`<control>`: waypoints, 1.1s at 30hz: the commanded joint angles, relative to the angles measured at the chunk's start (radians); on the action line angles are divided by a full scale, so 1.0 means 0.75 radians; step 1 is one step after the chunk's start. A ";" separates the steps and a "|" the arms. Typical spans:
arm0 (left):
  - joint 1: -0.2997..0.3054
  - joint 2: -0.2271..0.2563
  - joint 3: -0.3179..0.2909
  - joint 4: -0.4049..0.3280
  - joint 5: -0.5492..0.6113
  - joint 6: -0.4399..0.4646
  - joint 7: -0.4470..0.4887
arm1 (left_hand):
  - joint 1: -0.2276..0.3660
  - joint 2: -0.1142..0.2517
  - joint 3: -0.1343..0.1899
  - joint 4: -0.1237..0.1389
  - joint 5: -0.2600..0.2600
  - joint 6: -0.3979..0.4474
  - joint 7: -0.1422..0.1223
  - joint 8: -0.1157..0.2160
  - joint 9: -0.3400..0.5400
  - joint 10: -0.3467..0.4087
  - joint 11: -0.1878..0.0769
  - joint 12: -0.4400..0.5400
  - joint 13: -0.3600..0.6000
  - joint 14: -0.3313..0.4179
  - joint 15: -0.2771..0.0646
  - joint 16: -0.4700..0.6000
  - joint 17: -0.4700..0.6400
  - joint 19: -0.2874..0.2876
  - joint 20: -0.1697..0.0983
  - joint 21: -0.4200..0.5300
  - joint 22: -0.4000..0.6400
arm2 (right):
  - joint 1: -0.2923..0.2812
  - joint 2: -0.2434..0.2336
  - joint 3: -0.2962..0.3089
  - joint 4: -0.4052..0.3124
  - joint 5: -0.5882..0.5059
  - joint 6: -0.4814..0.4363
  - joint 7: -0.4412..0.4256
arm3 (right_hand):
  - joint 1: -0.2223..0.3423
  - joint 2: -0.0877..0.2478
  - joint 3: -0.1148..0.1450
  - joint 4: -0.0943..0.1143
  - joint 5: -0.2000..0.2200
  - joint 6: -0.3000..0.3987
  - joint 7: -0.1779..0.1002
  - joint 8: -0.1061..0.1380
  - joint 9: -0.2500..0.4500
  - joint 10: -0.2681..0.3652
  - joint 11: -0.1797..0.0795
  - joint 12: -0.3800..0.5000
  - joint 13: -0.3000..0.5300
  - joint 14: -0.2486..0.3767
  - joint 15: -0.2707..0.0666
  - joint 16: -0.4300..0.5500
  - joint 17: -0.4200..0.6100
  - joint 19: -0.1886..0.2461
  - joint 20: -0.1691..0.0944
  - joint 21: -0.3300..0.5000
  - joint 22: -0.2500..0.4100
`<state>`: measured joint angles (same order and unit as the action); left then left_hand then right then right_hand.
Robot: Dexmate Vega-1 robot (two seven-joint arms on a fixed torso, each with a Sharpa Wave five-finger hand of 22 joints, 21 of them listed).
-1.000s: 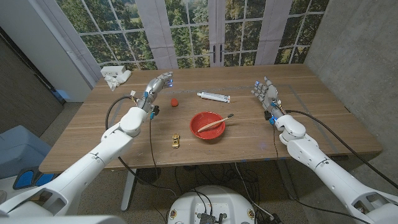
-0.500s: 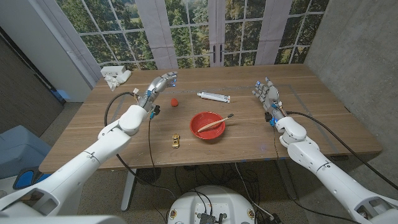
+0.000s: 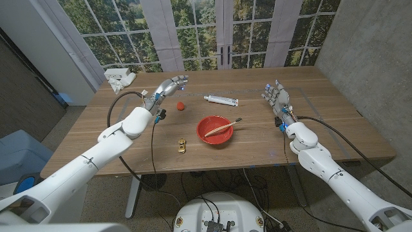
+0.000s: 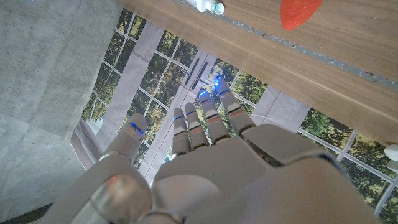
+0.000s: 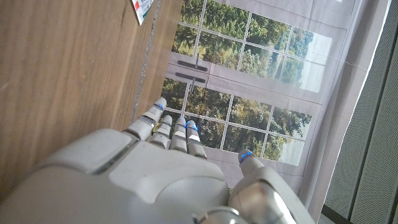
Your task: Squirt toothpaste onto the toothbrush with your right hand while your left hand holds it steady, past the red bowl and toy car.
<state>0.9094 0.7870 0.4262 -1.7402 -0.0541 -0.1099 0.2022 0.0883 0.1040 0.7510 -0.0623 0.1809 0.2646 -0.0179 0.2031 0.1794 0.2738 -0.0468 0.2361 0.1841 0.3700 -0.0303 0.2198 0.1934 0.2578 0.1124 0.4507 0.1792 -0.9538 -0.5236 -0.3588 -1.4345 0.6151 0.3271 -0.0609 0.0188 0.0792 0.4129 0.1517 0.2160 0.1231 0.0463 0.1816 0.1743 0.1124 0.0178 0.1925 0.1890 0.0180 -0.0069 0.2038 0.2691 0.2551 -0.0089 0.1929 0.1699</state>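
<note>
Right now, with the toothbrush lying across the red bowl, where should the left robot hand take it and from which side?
Probably the handle end. The toothbrush lies tilted across the red bowl, its head overhanging the rim on the robot's right, its handle sloping down inside. The left robot hand would best come from above on its own side and pinch the handle just above the bowl's floor, leaving the bristles free for the toothpaste tube.

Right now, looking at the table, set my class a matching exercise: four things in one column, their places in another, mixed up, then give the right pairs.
Things:
1. toothbrush
2. toothpaste
3. toy car
4. white cloth

Places:
A. far left corner of the table
B. left of the red bowl, toward the near edge
C. lying across the bowl
D. beyond the bowl, mid-table

Pairs: 1-C, 2-D, 3-B, 4-A
</note>
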 commanded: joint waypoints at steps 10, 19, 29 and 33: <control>0.010 0.081 0.018 -0.152 0.166 0.109 -0.046 | -0.022 0.113 0.026 0.074 0.005 0.024 0.010 -0.006 0.006 0.036 -0.021 -0.011 0.005 0.005 0.005 -0.005 0.011 -0.035 -0.004 -0.024 0.008 | -0.042 -0.014 0.012 -0.054 -0.019 0.006 -0.039 | 0.007 0.048 0.004 -0.013 0.000 0.010 0.010 0.009 0.004 0.004 0.006 0.005 0.006 0.004 0.008 0.004 -0.001 0.005 0.010 0.005 0.003; 0.009 0.115 0.013 -0.188 0.196 0.091 -0.087 | -0.021 0.107 0.040 0.085 0.007 0.045 0.011 -0.001 0.006 0.061 -0.032 -0.008 0.006 -0.002 -0.002 -0.013 0.006 -0.035 0.000 -0.029 0.008 | -0.051 -0.019 0.014 -0.079 -0.021 -0.009 -0.055 | 0.009 0.047 0.005 -0.015 0.000 0.010 0.009 0.009 0.004 0.004 0.007 0.005 0.006 0.004 0.011 0.003 -0.005 0.004 0.010 0.004 0.003; 0.016 0.140 0.011 -0.228 0.251 0.095 -0.108 | -0.015 0.092 0.054 0.087 0.008 0.058 0.011 0.000 0.006 0.069 -0.038 -0.012 0.006 -0.009 -0.009 -0.021 0.000 -0.030 -0.006 -0.031 0.007 | -0.071 -0.025 0.016 -0.098 -0.031 -0.002 -0.066 | 0.009 0.045 0.005 -0.016 -0.001 0.010 0.009 0.009 0.004 0.004 0.006 0.004 0.006 0.005 0.012 0.004 -0.007 0.005 0.011 0.004 0.003; 0.019 0.151 0.006 -0.242 0.259 0.093 -0.122 | -0.018 0.074 0.051 0.083 0.006 0.072 0.011 0.003 0.006 0.076 -0.044 -0.012 0.006 0.001 -0.014 -0.019 -0.003 -0.020 -0.009 -0.029 0.007 | -0.078 -0.023 0.019 -0.105 -0.030 0.001 -0.071 | 0.009 0.044 0.005 -0.017 -0.002 0.010 0.011 0.009 0.004 0.004 0.006 0.004 0.006 0.006 0.013 0.005 -0.008 0.005 0.012 0.004 0.003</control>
<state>0.9172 0.8775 0.4366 -1.8879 0.1056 -0.0435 0.1303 0.0765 0.1000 0.7867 0.0040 0.1814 0.3040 -0.0107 0.1994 0.1792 0.3252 -0.0734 0.2283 0.1838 0.3660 -0.0341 0.2070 0.1904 0.2308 0.1068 0.4313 0.1813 -0.9988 -0.5387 -0.3476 -1.4983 0.5970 0.3256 -0.1040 0.0188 0.0792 0.4141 0.1420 0.2160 0.1285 0.0517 0.1816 0.1742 0.1124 0.0178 0.1925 0.1890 0.0181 -0.0070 0.2038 0.2599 0.2551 -0.0089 0.1929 0.1698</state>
